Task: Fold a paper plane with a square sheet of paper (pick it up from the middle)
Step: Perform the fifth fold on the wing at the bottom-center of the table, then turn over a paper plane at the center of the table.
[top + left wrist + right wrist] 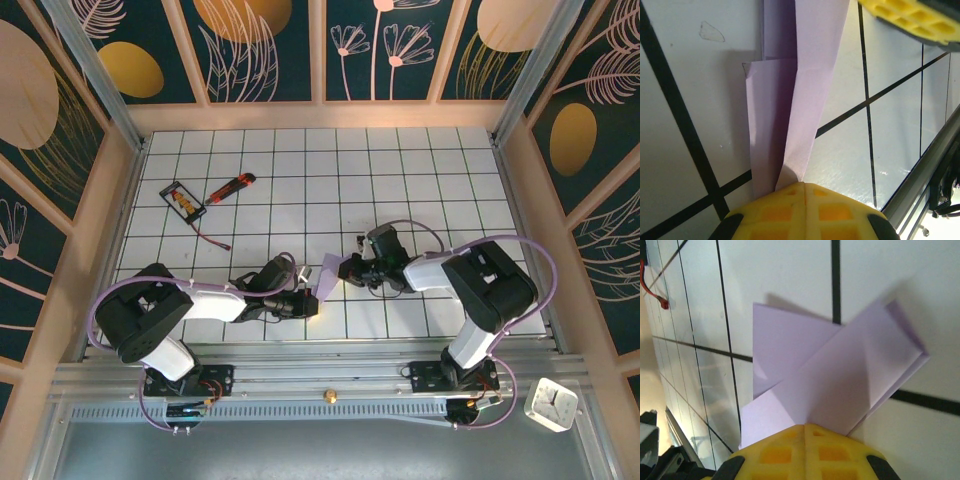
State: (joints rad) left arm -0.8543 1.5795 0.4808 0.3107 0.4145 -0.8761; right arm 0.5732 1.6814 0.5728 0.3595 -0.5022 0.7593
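Top external view puts the folded paper (328, 272) near the middle of the table's (420, 170) near edge, held between the two arms and well apart from the knife (231, 187) and card (183, 200) toward the far left corner. At its near end the left gripper (311, 297) is closed tight on the paper, which in the left wrist view runs away from it as a long creased strip. The right gripper (348, 268) is likewise clamped on the paper's other side, layered flaps fanning out over the tiles in the right wrist view.
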